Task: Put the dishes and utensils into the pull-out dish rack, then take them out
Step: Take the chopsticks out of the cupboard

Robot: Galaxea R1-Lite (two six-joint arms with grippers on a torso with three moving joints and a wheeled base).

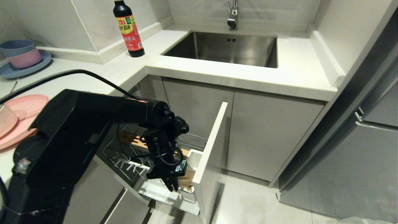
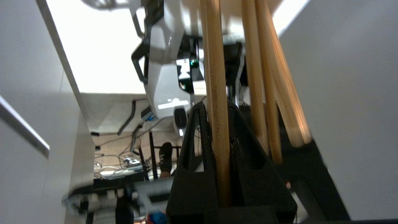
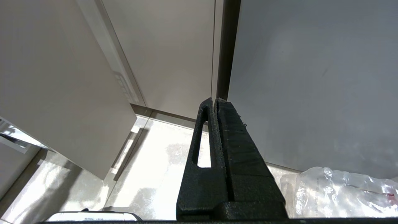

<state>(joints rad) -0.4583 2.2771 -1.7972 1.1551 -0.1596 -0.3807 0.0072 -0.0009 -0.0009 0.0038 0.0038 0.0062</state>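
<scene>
My left arm reaches down into the pull-out dish rack (image 1: 132, 154), a chrome wire basket drawn out below the counter. Its gripper (image 1: 173, 186) hangs at the white utensil cup (image 1: 195, 157) by the drawer front. In the left wrist view the left gripper (image 2: 216, 106) is shut on one light wooden chopstick (image 2: 217, 77) that stands upright between the jaws. More wooden sticks (image 2: 259, 93) lean beside it. The pale-pink plate (image 1: 26, 107) lies on the counter at the far left. My right gripper (image 3: 215, 100) is shut and empty, parked low over the floor.
A soy sauce bottle (image 1: 128, 28) stands on the counter corner beside the steel sink (image 1: 224, 48). Stacked blue and pink bowls (image 1: 20, 53) sit on a blue plate at the back left. The open white drawer front (image 1: 211, 143) juts out. A clear plastic bag (image 3: 342, 193) lies on the floor.
</scene>
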